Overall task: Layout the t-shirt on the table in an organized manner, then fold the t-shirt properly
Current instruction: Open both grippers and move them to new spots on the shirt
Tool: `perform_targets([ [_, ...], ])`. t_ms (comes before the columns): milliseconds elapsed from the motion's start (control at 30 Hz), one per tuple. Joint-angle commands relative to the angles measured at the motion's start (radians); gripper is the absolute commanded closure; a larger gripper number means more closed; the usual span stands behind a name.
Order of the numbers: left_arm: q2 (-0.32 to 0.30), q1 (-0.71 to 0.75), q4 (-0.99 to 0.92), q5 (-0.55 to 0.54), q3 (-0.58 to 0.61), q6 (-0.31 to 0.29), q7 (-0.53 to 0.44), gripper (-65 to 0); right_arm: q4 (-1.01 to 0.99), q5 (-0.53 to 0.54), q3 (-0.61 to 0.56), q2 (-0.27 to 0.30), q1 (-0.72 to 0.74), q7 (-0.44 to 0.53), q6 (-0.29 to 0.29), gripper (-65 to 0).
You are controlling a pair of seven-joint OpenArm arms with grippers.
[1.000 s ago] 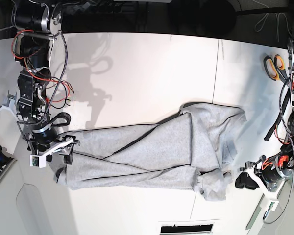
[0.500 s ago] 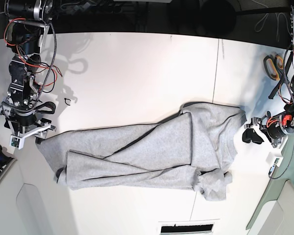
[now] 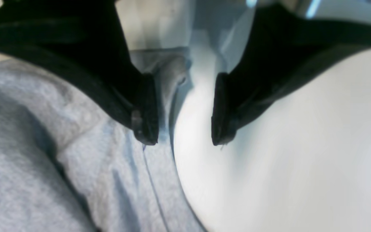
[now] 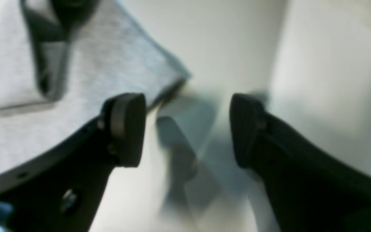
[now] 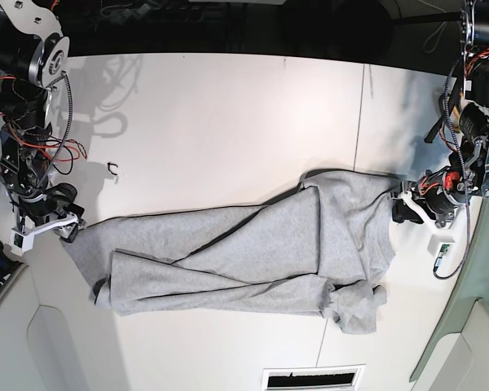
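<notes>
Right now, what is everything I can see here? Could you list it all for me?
t-shirt: one, light heather grey, lying rumpled and stretched lengthwise across the middle of the table.
table: one, white, wide and flat, with a thin dark seam running across it right of centre.
small hook-shaped thing: one, dark, on the bare table above the shirt's left end; too small to identify.
vent slot: one, white frame with a dark opening, at the table's bottom edge.
grey-green panel: one, at the far right edge.
right gripper: one, black, open, beside a corner of the shirt, at the base view's left.
left gripper: one, black, open, straddling the shirt's edge, at the base view's right.
</notes>
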Motion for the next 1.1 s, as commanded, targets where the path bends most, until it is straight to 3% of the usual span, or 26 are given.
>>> perform_targets([
  [0, -0.008, -0.019, 0.0, -0.007, -0.007, -0.005, 0.0, -30.5, 0.011, 0.021, 0.002, 0.012, 0.027, 0.026, 0.019, -40.3],
  [33, -0.003, -0.018, -0.008, -0.011, -0.007, -0.015, 0.007, -30.5, 0.011, 0.035, 0.002, 0.011, 0.027, 0.026, 0.037, -40.3],
  [167, 0.008, -0.013, -0.02, -0.065, -0.007, -0.184, 0.032, -30.5, 0.011, 0.045, 0.002, -0.009, 0.026, 0.026, 0.069, -40.0],
  [233, 0.016, -0.013, -0.02, -0.071, -0.007, -0.195, 0.032, -28.3, 0.011, 0.029, 0.002, -0.022, 0.026, 0.026, 0.08, -37.5],
  [267, 0.02, -0.013, -0.02, -0.071, -0.007, -0.195, 0.032, -23.4, 0.011, 0.023, 0.0, -0.027, 0.026, 0.026, 0.082, -32.8],
  [367, 0.025, -0.013, -0.02, -0.072, -0.007, -0.195, 0.029, 0.0, 0.014, -0.006, 0.0, -0.036, 0.027, 0.037, 0.089, -13.6],
  [467, 0.02, -0.014, -0.02, -0.072, -0.007, -0.196, 0.016, 0.0, 0.015, -0.071, 0.0, -0.036, 0.026, 0.142, 0.096, 0.0],
  [533, 0.008, -0.013, -0.019, -0.09, -0.007, -0.225, 0.004, 0.0, 0.023, -0.128, 0.0, -0.035, 0.027, 0.185, 0.096, 0.0],
  [667, -0.038, -0.013, -0.016, -0.203, -0.007, -0.299, 0.009, 0.0, 0.055, -0.187, 0.0, -0.035, 0.025, 0.18, 0.114, 0.0],
  [733, -0.061, -0.013, -0.016, -0.233, -0.007, -0.304, 0.009, 0.0, 0.055, -0.186, 0.0, -0.031, 0.026, 0.18, 0.093, 0.0],
  [800, -0.077, -0.013, -0.016, -0.239, -0.007, -0.304, 0.014, 0.0, 0.055, -0.171, 0.002, -0.031, 0.026, 0.18, 0.026, 0.0],
  [933, -0.083, -0.013, -0.016, -0.24, -0.007, -0.31, 0.063, 0.0, 0.055, -0.09, 0.003, -0.029, 0.026, 0.191, -0.117, -33.7],
  [967, -0.083, -0.012, -0.016, -0.24, -0.007, -0.324, 0.074, 0.0, 0.055, -0.08, 0.003, -0.029, 0.026, 0.196, -0.143, -37.7],
  [1067, -0.084, -0.004, -0.016, -0.24, -0.007, -0.324, 0.081, 0.0, 0.055, -0.081, 0.003, -0.026, 0.026, 0.196, -0.148, -38.6],
])
